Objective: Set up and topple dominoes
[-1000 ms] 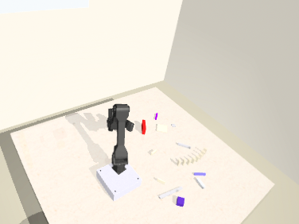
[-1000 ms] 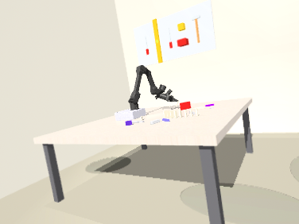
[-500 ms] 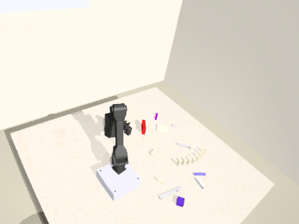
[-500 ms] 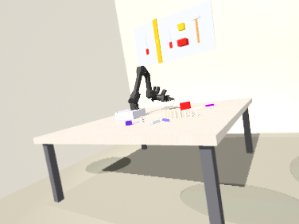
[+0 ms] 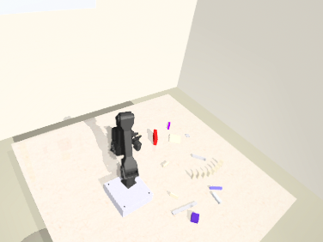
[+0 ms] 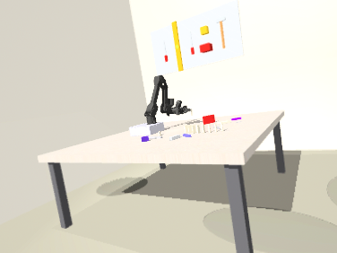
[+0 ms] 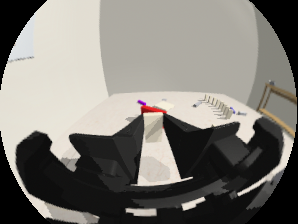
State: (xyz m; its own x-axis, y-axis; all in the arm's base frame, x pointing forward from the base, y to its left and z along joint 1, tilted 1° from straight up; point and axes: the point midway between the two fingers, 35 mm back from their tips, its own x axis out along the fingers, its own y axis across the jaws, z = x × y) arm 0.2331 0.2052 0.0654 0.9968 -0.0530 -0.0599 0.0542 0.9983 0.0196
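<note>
My gripper (image 5: 139,141) (image 6: 188,110) (image 7: 153,116) is shut on a cream domino (image 7: 153,131), which shows between the fingertips in the wrist view. The gripper is raised above the table, left of the red block in the top view. A curved row of several cream dominoes (image 5: 203,173) (image 6: 193,128) (image 7: 228,114) stands on the table, well away from the gripper. A small cream piece (image 5: 166,164) lies between the arm and the row, and another cream piece (image 5: 173,195) lies nearer the base. The lower part of the held domino is hard to make out.
A red block (image 5: 155,137) (image 6: 209,119) stands near the gripper. Beyond it are a cream square (image 5: 174,138) and a purple piece (image 5: 168,125) (image 6: 236,118). A grey bar (image 5: 198,157) lies behind the row. A blue bar (image 5: 216,188), a long grey bar (image 5: 185,208) and an indigo block (image 5: 195,218) lie in front.
</note>
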